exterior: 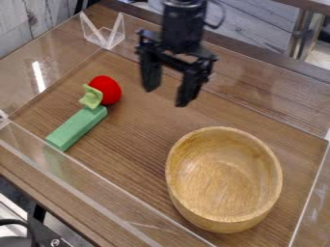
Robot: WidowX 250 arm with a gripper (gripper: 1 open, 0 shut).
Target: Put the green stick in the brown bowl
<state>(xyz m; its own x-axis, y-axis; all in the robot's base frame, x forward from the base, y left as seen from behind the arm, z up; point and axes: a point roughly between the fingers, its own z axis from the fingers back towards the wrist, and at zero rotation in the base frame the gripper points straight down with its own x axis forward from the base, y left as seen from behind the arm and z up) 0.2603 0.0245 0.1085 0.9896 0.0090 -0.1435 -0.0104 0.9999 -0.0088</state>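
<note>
The green stick (76, 127) lies flat on the wooden table at the left, its far end touching a round red toy (104, 90) with a green stem. The brown bowl (225, 178) stands at the front right with nothing in it. My gripper (169, 85) hangs above the table's middle, pointing down, its two black fingers (190, 85) spread apart with nothing between them. It is to the right of the stick and behind the bowl, touching neither.
Clear plastic walls (45, 77) fence in the table on all sides. A small clear plastic stand (102, 32) sits at the back left corner.
</note>
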